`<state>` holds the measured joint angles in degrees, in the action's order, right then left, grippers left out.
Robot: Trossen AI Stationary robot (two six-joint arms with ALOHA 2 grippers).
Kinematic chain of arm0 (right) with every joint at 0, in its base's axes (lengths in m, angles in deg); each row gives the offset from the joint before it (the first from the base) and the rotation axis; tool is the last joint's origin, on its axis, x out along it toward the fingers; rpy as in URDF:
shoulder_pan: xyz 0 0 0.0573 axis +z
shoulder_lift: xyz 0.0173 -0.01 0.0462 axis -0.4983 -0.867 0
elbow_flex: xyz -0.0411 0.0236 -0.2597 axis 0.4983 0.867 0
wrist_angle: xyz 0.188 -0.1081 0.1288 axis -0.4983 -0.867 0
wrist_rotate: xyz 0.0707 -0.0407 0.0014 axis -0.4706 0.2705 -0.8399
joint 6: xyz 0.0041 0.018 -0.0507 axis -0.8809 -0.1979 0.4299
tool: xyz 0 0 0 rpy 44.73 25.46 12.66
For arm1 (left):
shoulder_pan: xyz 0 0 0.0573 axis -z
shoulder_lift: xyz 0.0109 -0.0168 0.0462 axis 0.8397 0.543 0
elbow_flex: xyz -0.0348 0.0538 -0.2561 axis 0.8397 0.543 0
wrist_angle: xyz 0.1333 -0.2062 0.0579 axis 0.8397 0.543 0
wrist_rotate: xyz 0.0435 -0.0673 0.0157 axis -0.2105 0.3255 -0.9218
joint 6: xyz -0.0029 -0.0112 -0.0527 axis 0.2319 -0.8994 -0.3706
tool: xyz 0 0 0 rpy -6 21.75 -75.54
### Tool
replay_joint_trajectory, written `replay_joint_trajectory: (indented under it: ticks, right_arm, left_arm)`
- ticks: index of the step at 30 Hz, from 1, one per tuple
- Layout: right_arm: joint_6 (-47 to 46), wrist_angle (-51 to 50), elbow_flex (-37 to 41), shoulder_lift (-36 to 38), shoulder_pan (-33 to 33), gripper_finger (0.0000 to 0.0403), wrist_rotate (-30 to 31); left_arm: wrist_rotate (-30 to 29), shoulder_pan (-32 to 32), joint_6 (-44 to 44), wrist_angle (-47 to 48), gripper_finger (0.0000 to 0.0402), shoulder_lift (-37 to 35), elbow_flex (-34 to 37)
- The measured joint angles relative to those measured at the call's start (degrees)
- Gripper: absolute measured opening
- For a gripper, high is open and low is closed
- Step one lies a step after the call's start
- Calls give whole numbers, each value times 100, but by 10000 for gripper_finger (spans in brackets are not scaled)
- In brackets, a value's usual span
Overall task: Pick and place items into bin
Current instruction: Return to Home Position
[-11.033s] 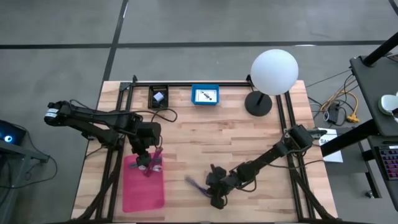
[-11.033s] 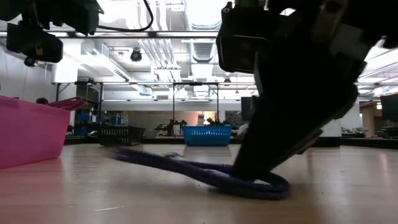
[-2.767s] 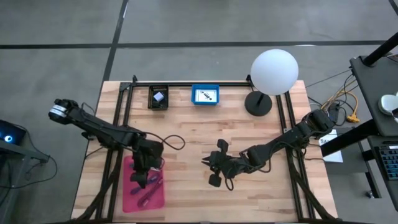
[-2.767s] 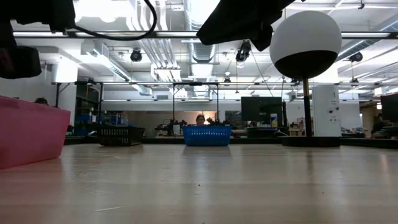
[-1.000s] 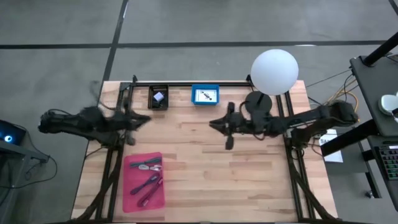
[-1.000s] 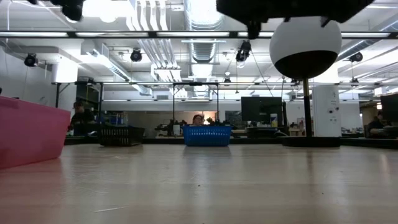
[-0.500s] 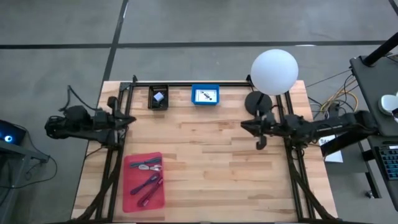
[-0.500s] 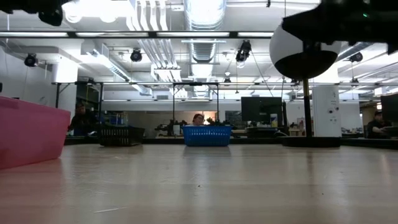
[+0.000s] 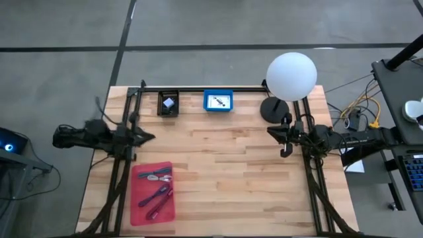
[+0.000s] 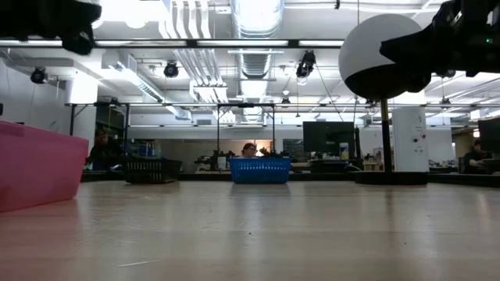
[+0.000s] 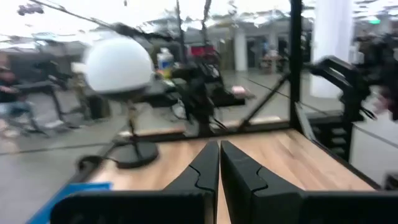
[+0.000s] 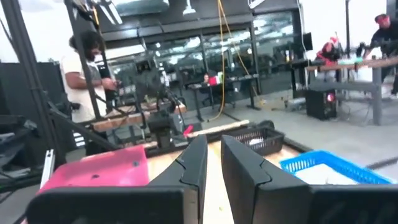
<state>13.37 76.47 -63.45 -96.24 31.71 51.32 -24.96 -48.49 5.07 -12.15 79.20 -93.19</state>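
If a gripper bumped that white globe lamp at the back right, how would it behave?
The white globe lamp would probably tip: a big ball sits atop a thin stem over a small black base. The globe looks fragile. Once down, it might roll across the table.

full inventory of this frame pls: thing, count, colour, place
Pink bin: 1, pink, near-left of the table; holds a few small items, dark, pink and pale, too small to name.
Black bin: 1, black, far edge; one small pale piece inside.
Blue bin: 1, blue, far edge, right of the black bin; white contents.
Globe lamp: 1, white globe on black base, far-right corner.
Table: 1, light wood.
Left end effector: shut, at the left edge.
Right end effector: narrowly open, empty, at the right edge near the lamp base.
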Motion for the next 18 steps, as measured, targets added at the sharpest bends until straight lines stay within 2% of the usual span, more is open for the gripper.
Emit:
replay_joint_trajectory:
  ticks: [4,7,9,16,18]
  right_arm:
    - [182,8,1,150,1,38,24]
    - [59,-21,0,163,1,38,43]
    - [-95,-75,7,158,3,36,39]
    - [-164,-570,20,150,4,10,-46]
    - [-133,-757,20,150,4,9,-47]
  left_arm:
    - [94,0,-141,-817,0,-127,582]
    - [10,-4,-605,-799,0,-160,929]
    - [168,-2,-874,-769,0,-161,1114]
    - [289,-2,-894,-1792,0,-163,1623]
    - [280,-2,-893,-1769,0,-138,1626]
